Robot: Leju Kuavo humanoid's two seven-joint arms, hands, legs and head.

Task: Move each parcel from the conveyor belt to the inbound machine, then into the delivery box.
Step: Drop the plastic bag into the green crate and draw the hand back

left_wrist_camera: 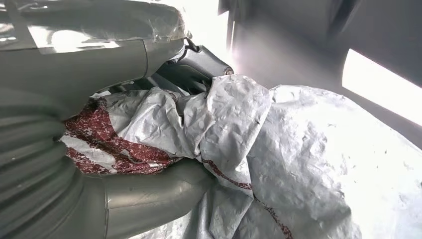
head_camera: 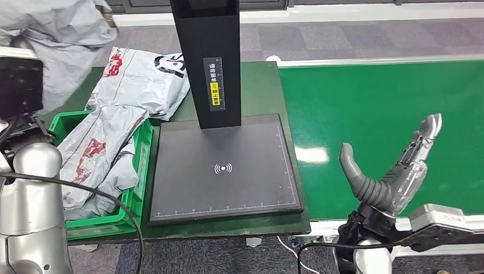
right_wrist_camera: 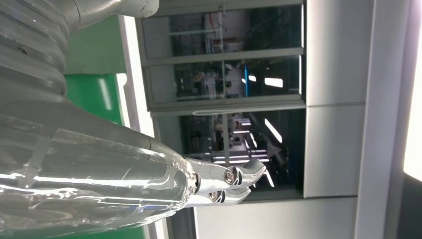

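My left hand (left_wrist_camera: 114, 59) grips a crumpled grey parcel with red print (left_wrist_camera: 239, 149). In the head view this parcel (head_camera: 63, 31) hangs raised at the far left, above the green delivery box (head_camera: 141, 165). The box holds other grey parcels (head_camera: 97, 154). The inbound machine's black plate (head_camera: 222, 171) lies in the middle, with its black column (head_camera: 208, 57) rising at the back. My right hand (head_camera: 394, 177) is open, fingers spread and pointing up, over the near edge of the green conveyor belt (head_camera: 376, 103). The right hand (right_wrist_camera: 99, 179) holds nothing.
Another grey parcel (head_camera: 142, 80) lies on the dark green table behind the box, left of the column. The table's front edge runs just below the plate. A cable (head_camera: 85, 191) loops from my left arm across the box's front corner.
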